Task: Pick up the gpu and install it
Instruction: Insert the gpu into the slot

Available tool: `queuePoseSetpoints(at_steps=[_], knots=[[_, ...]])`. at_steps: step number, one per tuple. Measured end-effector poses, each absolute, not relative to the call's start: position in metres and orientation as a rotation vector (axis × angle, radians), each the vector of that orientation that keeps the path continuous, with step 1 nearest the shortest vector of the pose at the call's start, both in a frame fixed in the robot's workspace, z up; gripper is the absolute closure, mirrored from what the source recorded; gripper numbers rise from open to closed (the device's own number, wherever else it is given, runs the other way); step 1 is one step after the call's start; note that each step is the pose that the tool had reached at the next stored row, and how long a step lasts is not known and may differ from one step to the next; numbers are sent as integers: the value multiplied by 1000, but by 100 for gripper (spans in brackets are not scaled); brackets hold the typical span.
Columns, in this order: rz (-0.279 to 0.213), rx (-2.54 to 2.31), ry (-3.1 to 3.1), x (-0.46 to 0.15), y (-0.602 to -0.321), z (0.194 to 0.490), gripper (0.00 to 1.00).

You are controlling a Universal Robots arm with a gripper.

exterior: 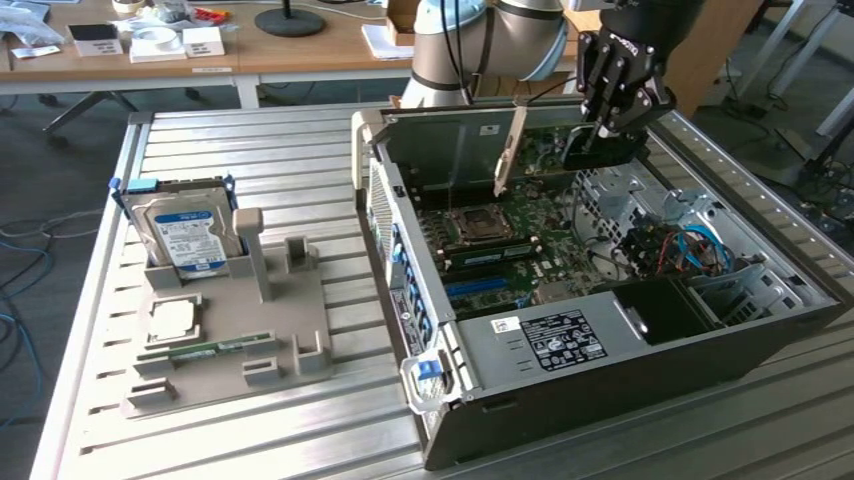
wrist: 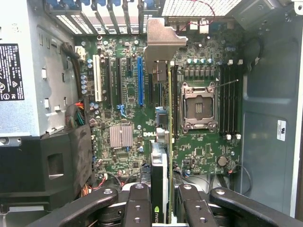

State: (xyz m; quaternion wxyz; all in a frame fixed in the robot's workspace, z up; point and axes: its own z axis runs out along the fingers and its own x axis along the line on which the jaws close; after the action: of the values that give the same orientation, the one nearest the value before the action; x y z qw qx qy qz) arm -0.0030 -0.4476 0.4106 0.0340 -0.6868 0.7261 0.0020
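Observation:
My gripper [exterior: 617,122] hangs over the back of the open computer case [exterior: 641,370], shut on the gpu [exterior: 595,150]. The card is dark and held on edge, and its pale silver bracket [exterior: 505,150] points down toward the motherboard [exterior: 534,230]. In the wrist view the gpu [wrist: 160,179] is seen edge-on between my two black fingers [wrist: 137,203], with its bracket [wrist: 161,42] at the far end. There it sits above the board, between the blue slot [wrist: 140,80] and the processor socket [wrist: 198,106]. Whether the card touches a slot I cannot tell.
On the slatted metal table at the exterior view's left, a grey holder [exterior: 254,330] carries a blue-labelled hard drive [exterior: 187,235], a processor chip [exterior: 174,320] and a green memory stick [exterior: 214,348]. Drive bays and cables [exterior: 681,250] line the case's right side.

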Motion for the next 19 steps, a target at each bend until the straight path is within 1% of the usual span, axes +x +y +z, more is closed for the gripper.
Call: queuePoseSetpoints(at_steps=[19], knots=[[6,-2112,2233,-4,-448,409,73]])
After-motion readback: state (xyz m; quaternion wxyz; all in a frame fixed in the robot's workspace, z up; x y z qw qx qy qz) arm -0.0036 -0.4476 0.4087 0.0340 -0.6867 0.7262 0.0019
